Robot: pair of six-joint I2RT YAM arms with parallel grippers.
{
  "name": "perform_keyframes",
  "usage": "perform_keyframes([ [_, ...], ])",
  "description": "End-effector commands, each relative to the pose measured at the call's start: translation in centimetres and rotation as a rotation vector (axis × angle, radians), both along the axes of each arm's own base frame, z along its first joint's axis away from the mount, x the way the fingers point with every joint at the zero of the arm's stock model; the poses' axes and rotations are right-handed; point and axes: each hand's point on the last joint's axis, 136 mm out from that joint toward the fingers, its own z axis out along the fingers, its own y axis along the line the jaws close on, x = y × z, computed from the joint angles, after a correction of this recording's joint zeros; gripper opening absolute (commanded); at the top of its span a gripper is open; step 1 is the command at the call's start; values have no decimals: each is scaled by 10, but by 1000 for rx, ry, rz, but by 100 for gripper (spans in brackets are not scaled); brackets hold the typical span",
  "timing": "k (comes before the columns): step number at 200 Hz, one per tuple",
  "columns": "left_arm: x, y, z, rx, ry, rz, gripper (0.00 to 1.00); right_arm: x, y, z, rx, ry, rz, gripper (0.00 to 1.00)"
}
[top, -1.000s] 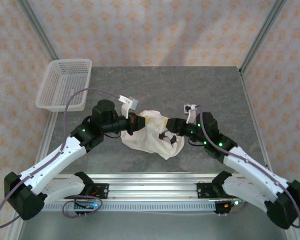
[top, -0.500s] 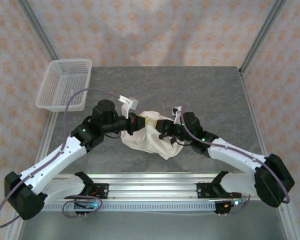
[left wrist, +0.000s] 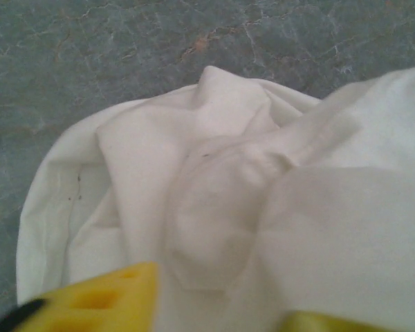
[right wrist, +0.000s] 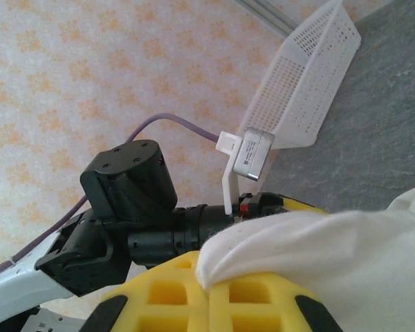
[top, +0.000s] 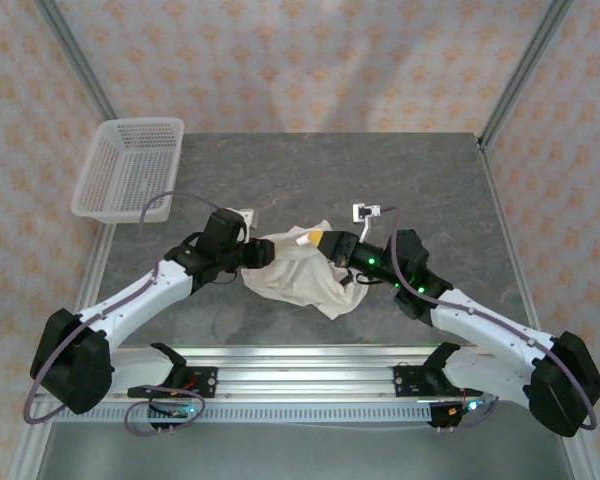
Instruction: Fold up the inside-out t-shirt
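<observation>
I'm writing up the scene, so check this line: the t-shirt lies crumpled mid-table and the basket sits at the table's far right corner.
One thing is wrong. The basket sits at the table's far left corner, not the right, as the top view shows. The t-shirt does lie crumpled mid-table.

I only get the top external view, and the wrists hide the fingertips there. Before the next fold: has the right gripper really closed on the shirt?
Observer: Yes. The right wrist view shows the right gripper with its yellow pads pressed together and a fold of the t-shirt pinched between them.
Operator: And the left one?
Observer: In the left wrist view the left gripper is open, its yellow fingers apart over the crumpled cloth.
</observation>
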Motion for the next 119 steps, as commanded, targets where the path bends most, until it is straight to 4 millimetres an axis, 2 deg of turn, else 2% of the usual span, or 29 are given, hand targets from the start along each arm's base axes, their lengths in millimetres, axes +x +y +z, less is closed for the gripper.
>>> perform_keyframes([
  [1, 5, 12, 43, -24, -154, 32, 67, -5, -3, 26, 39, -94, 10, 0],
  [19, -12, 16, 80, 9, -316, -26, 67, -1, -4, 22, 25, -82, -1, 0],
  [32, -35, 4, 104, 46, -443, -142, 67, 3, -5, 19, 10, -70, -8, 0],
  [42, -51, -7, 114, 78, -513, -227, 67, 7, -6, 17, -1, -59, -16, 0],
  [50, -58, -14, 119, 84, -541, -267, 66, 10, -7, 15, -6, -49, -24, 0],
  [75, -70, -41, 124, 41, -556, -374, 47, 16, -9, 13, -16, -25, -40, 0],
  [87, -71, -55, 129, 9, -554, -419, 42, 15, -8, 15, -12, -23, -36, 0],
  [108, -62, -73, 135, -9, -546, -445, 41, 12, -7, 15, -12, -23, -16, 0],
  [119, -58, -79, 138, -8, -553, -456, 43, 11, -6, 15, -10, -19, -6, 0],
])
